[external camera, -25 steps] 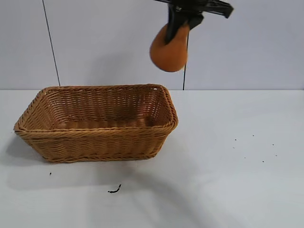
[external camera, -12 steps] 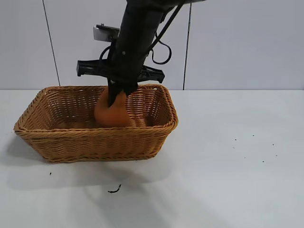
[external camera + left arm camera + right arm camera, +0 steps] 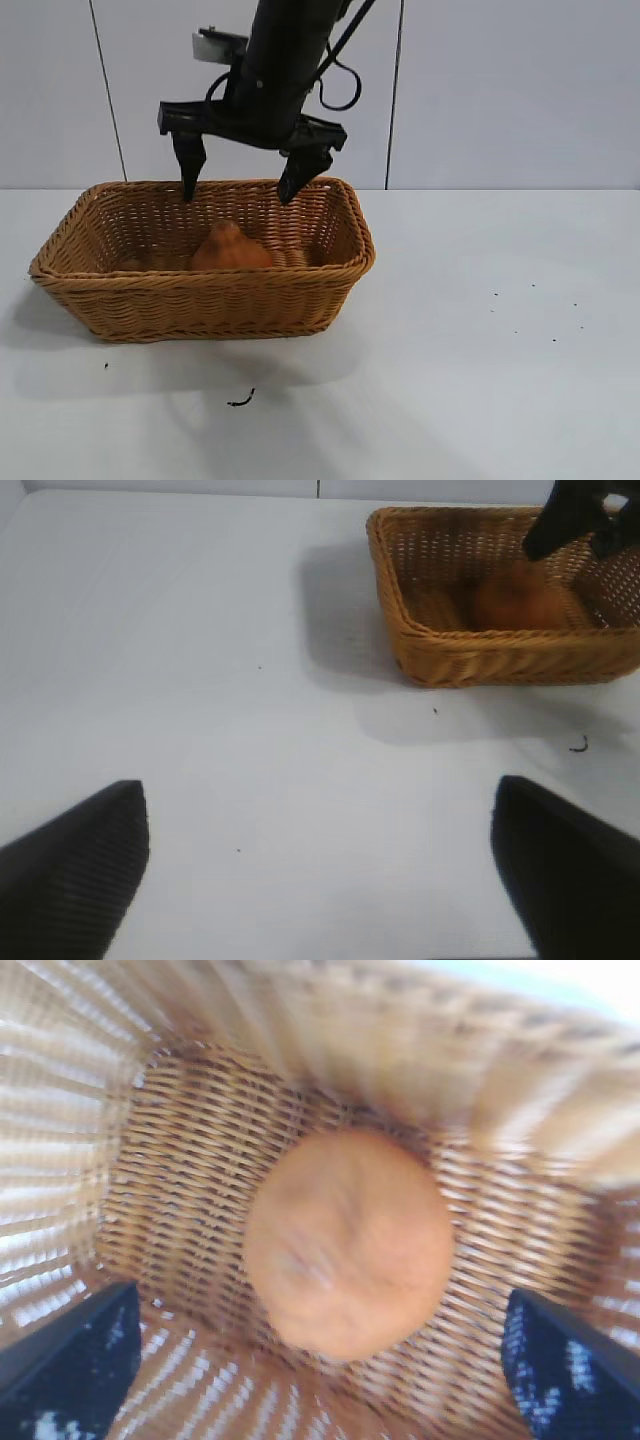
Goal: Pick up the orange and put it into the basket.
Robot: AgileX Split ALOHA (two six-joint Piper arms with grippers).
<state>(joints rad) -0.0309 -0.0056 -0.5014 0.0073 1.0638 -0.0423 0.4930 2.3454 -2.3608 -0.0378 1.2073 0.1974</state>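
The orange (image 3: pixel 230 248) lies on the floor of the wicker basket (image 3: pixel 205 300), near its middle, knob up. It also shows in the right wrist view (image 3: pixel 348 1240) and in the left wrist view (image 3: pixel 518 602). My right gripper (image 3: pixel 243 188) hangs open just above the basket, fingers spread wide over the orange and apart from it. The basket also shows in the right wrist view (image 3: pixel 190 1140) and in the left wrist view (image 3: pixel 440 645). My left gripper (image 3: pixel 320 870) is open and empty over bare table, far from the basket.
The basket stands on a white table (image 3: pixel 480 350). A small dark scrap (image 3: pixel 241 401) lies in front of the basket, and tiny dark specks (image 3: pixel 535 320) dot the table at the right. A grey wall stands behind.
My right gripper came down from high at the right into the basket with the orange, then opened and let it go. The orange now rests on the basket floor and the gripper has risen slightly.
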